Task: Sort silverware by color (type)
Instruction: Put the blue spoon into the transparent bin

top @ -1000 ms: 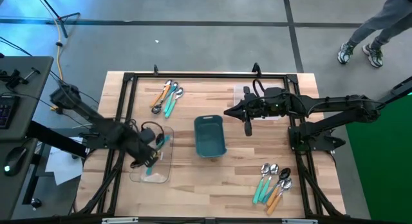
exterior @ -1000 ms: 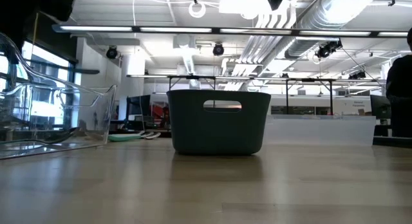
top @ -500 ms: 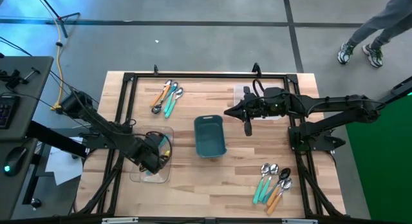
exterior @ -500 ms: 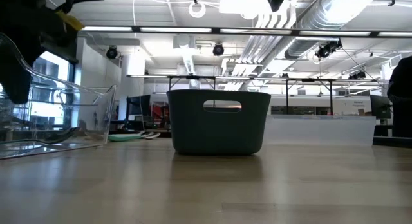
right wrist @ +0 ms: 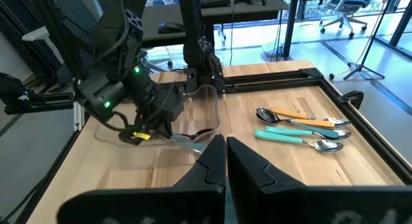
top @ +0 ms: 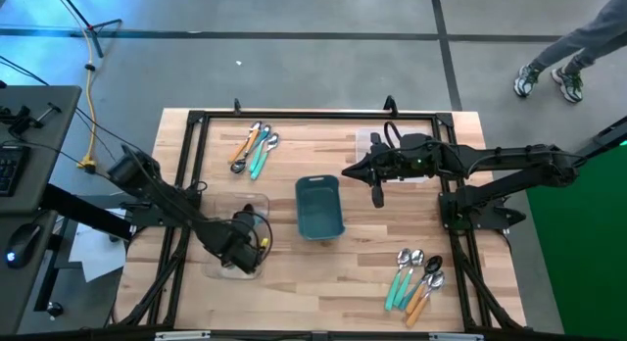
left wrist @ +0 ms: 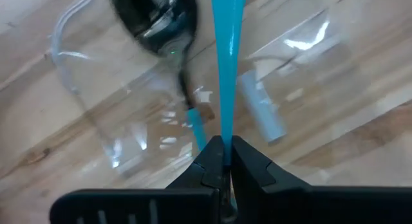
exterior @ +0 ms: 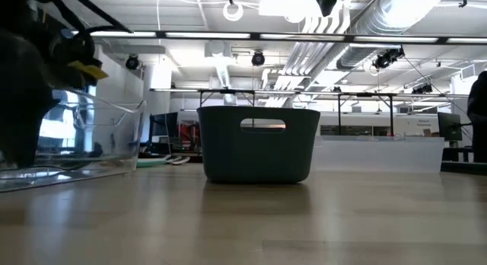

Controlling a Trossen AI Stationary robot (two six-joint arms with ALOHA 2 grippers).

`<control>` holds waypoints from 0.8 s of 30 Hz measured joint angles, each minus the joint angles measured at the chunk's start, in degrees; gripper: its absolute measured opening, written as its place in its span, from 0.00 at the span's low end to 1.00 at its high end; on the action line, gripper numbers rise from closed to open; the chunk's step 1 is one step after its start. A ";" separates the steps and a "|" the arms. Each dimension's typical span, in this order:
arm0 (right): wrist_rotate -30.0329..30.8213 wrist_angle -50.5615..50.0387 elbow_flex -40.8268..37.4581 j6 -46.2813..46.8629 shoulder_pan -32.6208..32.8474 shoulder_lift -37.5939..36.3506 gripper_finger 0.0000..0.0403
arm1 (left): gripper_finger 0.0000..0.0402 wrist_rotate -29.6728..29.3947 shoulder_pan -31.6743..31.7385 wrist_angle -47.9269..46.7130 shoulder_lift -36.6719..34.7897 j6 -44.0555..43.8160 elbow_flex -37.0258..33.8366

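Left gripper [left wrist: 225, 161] fingers pinch teal spoon [left wrist: 228, 63] over clear tray [top: 238, 245]; right fingers closed, empty; early release risks spoon bouncing out

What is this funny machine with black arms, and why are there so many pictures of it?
It is a robot with two arms at a wooden table. Each arm ends in a two-finger claw. One picture looks down from above, one looks across the tabletop, and two come from cameras on the wrists. On the table are a teal bin, a clear tray, and two bunches of spoons: one at the far side, one at the near side. The left claw is over the tray, pinching a teal spoon by its handle. The right claw waits beside the bin, fingers shut, holding nothing.
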 joint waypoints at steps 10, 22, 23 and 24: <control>0.02 0.01 0.00 -0.17 0.00 0.00 0.00 | 0.09 1.23 0.00 -0.09 0.51 0.66 0.00; 1.46 0.00 0.00 -0.60 0.00 0.00 0.00 | 0.22 2.09 0.94 -0.31 -5.26 2.07 -0.07; 1.48 0.02 0.00 -0.62 0.00 0.00 0.00 | 0.23 2.09 1.37 -0.42 -6.61 2.95 -0.07; 1.48 0.02 0.00 -0.62 0.00 0.00 0.00 | 0.24 2.07 1.82 -0.35 -8.22 3.80 -0.07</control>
